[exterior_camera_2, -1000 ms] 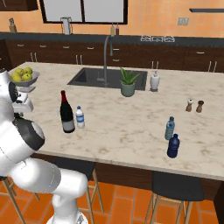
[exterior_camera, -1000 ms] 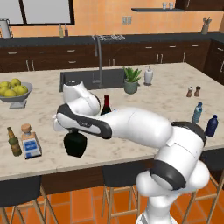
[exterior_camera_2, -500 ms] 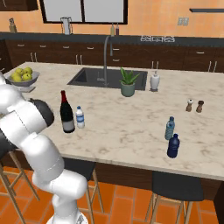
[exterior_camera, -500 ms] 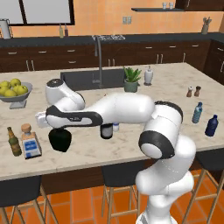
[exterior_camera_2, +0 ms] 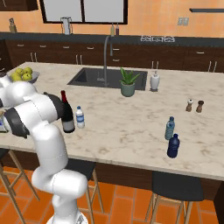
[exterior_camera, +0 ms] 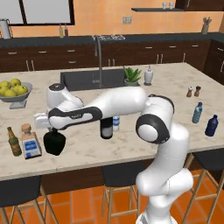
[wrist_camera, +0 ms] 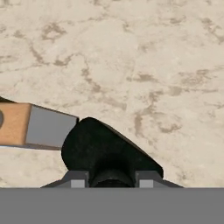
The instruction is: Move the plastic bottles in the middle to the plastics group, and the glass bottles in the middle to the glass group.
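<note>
My gripper (exterior_camera: 52, 130) is shut on the neck of the squat black glass bottle (exterior_camera: 54, 143), which stands upright low over the counter's left end. Right beside it are the square clear bottle (exterior_camera: 30, 142) with a cork and the small brown-green bottle (exterior_camera: 14, 141). Looking down from the hand, the black bottle (wrist_camera: 105, 151) sits between my fingertips (wrist_camera: 76, 180), with the square bottle's cork (wrist_camera: 13, 124) at left. The tall wine bottle (exterior_camera_2: 67, 114) and the small water bottle (exterior_camera_2: 79, 117) stand mid-counter. The teal bottle (exterior_camera_2: 169, 128) and dark blue bottle (exterior_camera_2: 173, 145) stand at right.
A bowl of yellow-green fruit (exterior_camera: 13, 92) sits at the far left. The sink (exterior_camera: 89, 78) with its tall tap, a potted plant (exterior_camera: 131, 75) and a white dispenser (exterior_camera: 148, 75) line the back. Salt and pepper shakers (exterior_camera: 193, 91) stand at right. Stools are under the front edge.
The arm has swung left across the counter with the black bottle, from near the wine bottle to right beside the square clear bottle, and a little lower.
</note>
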Available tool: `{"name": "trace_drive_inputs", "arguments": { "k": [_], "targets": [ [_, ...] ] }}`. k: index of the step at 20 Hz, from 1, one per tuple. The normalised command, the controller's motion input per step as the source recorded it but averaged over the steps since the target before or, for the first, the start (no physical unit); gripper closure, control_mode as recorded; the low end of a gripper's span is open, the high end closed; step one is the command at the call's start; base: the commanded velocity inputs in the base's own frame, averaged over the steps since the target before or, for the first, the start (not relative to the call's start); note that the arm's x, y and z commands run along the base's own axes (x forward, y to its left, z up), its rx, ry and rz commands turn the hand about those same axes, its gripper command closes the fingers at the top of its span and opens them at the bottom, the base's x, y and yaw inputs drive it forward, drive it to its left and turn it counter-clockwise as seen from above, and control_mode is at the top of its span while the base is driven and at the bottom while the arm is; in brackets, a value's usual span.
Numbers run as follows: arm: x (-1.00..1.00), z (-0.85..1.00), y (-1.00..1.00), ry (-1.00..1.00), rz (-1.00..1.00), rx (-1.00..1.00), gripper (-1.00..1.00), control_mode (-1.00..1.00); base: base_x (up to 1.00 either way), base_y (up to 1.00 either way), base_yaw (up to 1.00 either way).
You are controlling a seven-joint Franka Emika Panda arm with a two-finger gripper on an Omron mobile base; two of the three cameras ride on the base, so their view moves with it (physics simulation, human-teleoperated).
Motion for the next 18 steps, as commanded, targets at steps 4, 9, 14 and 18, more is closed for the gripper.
{"name": "trace_drive_inputs", "arguments": {
  "k": [4, 9, 14, 18],
  "targets": [
    [0.06, -0.55, 0.09, 0.0, 0.0, 0.03, 1.0, -1.0, 0.0, 0.0, 0.0],
    [0.06, -0.43, 0.06, -0.05, 0.0, 0.0, 1.0, -1.0, 0.0, 0.0, 0.0],
    [-0.05, 0.1, -0.01, -0.01, -0.01, -0.01, -1.0, -1.0, 0.0, 0.0, 0.0],
    [-0.1, 0.59, -0.18, 0.0, 0.0, -0.01, -1.0, -1.0, 0.0, 0.0, 0.0]
  ]
}}
